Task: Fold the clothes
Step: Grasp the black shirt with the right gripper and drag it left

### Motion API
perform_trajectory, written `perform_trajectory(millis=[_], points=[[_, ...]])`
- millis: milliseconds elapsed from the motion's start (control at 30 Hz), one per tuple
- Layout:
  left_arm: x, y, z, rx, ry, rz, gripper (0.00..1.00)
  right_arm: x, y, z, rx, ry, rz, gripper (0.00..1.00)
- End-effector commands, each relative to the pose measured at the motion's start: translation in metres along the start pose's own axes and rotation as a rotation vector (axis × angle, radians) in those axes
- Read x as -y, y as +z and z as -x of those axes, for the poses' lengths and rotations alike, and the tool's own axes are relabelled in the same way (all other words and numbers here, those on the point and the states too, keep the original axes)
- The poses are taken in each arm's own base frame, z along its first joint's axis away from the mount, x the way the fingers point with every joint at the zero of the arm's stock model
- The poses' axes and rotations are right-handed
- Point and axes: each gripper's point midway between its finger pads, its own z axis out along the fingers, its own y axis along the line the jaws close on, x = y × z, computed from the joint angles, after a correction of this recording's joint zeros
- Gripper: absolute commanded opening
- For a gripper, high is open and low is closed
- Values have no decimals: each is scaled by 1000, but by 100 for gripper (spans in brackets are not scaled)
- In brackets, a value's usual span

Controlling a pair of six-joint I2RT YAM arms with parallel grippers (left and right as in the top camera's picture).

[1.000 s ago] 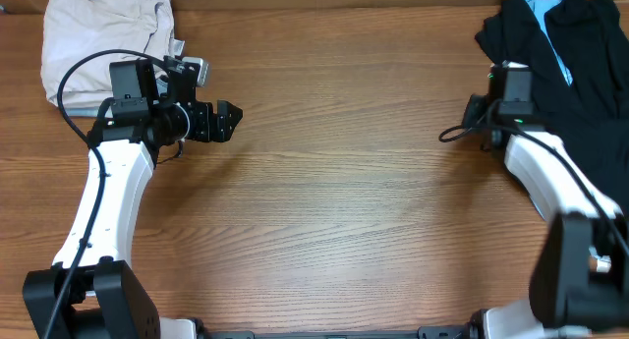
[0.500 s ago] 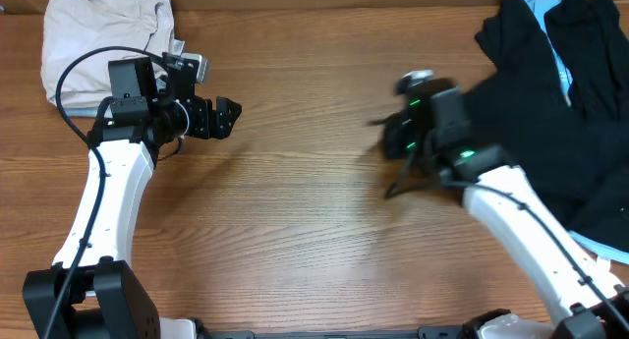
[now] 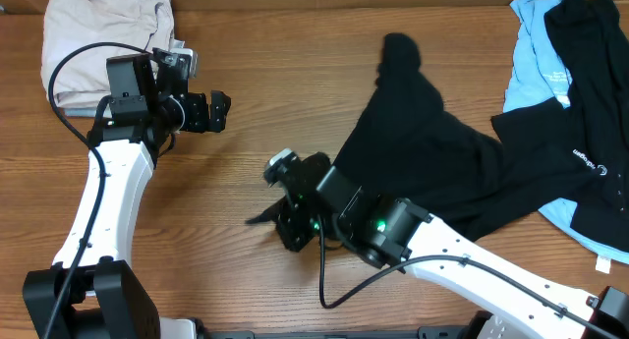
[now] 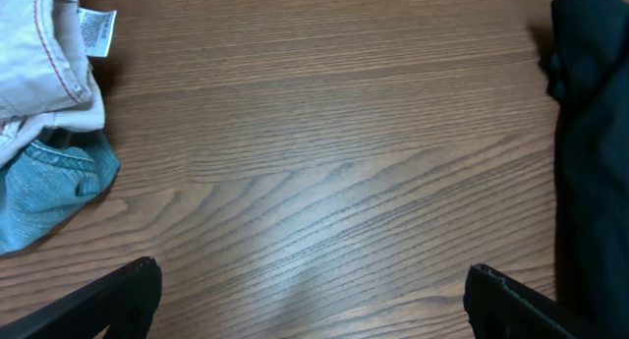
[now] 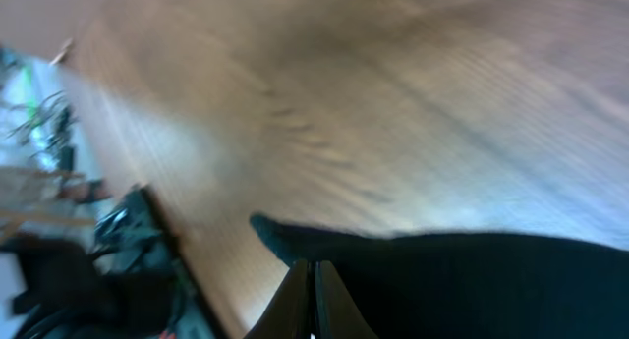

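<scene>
A large plain black garment (image 3: 423,152) lies stretched across the middle of the table, trailing from the pile at the right towards the centre. My right gripper (image 3: 283,221) is raised over the table at centre and shut on an edge of this garment. In the right wrist view the closed fingers (image 5: 313,298) pinch the black cloth (image 5: 472,280). My left gripper (image 3: 221,108) is open and empty at the left, above bare wood (image 4: 314,290). The black cloth's far end shows at the right edge of the left wrist view (image 4: 590,133).
A beige garment (image 3: 103,39) lies folded at the back left, with a white tag (image 4: 95,29) and blue fabric (image 4: 49,182) under it. A light blue garment (image 3: 539,54) and a black one with a white logo (image 3: 590,133) lie at the back right.
My right arm has swept from the right-hand pile to the table's centre, dragging the black garment out with it and uncovering the light blue one. The left gripper has barely moved.
</scene>
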Motion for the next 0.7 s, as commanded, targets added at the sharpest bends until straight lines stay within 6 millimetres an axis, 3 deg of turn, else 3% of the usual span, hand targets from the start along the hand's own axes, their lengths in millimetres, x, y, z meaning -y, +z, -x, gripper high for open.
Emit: perform_trajectory(millis=[0,133,233,333,433,500,667], points=[[-6,-3,8,19,-9,25,100,-36,-16,3,-14,5,146,4],[-7,-3,12,36,-3,26,100,-35,-22,-8,-62,43,143,4],[-7,-3,15,46,1,26,100,-6,-39,-4,-24,90,0,4],[-5,-3,18,59,6,15,100,42,-85,10,69,180,-231,4],[7,-3,23,82,34,-43,100,83,-150,29,207,249,-430,4],[20,-4,27,102,72,-111,100,113,-208,45,353,316,-558,4],[41,-5,34,133,105,-193,100,156,-275,43,500,399,-719,4]])
